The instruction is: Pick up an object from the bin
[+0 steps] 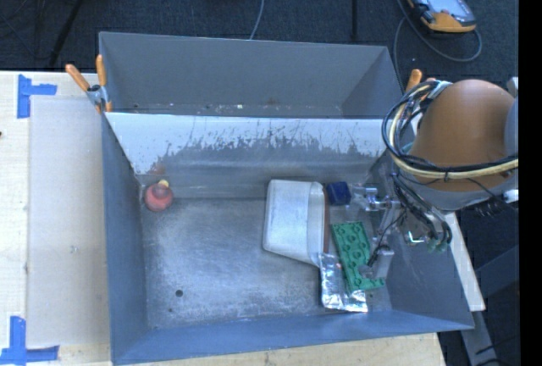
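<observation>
At lower right the gripper (pixel 378 247) is held over a green studded plate (pixel 352 252), the nearest thing to pick; its opening cannot be told.

Arm (pixel 495 186): one, entering from the right of the camera view and seen from above; only its last link and wrist are in sight.
Wrist cover (pixel 464 131): a rounded orange-brown dome, the largest visible part, sitting high at the right.
Cables (pixel 403 129): black, yellow and white loops bundled round the dome's left side and lower rim; thinner dark wires trail down from it to the left.
Wrist hardware (pixel 369 196): silver metal brackets just left of and below the dome.
Gripper (pixel 378 249): light grey, slim, hanging below and left of the dome, pointing downward with a slight tilt.
</observation>
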`<action>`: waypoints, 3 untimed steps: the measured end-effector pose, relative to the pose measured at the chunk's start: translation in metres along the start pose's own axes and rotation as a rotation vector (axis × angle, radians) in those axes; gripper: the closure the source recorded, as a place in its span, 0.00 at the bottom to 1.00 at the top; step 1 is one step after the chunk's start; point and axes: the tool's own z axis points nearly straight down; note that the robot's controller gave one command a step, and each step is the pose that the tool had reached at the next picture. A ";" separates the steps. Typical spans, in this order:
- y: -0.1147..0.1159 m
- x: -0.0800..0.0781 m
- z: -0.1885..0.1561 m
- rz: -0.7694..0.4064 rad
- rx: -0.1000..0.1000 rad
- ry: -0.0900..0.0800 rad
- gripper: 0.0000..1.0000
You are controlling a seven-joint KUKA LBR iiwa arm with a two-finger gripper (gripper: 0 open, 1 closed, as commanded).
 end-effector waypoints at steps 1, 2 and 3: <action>0.040 -0.027 0.112 0.181 -0.001 -0.002 0.00; 0.059 -0.001 0.130 0.452 -0.002 -0.005 0.00; 0.058 -0.003 0.129 0.448 -0.001 -0.010 1.00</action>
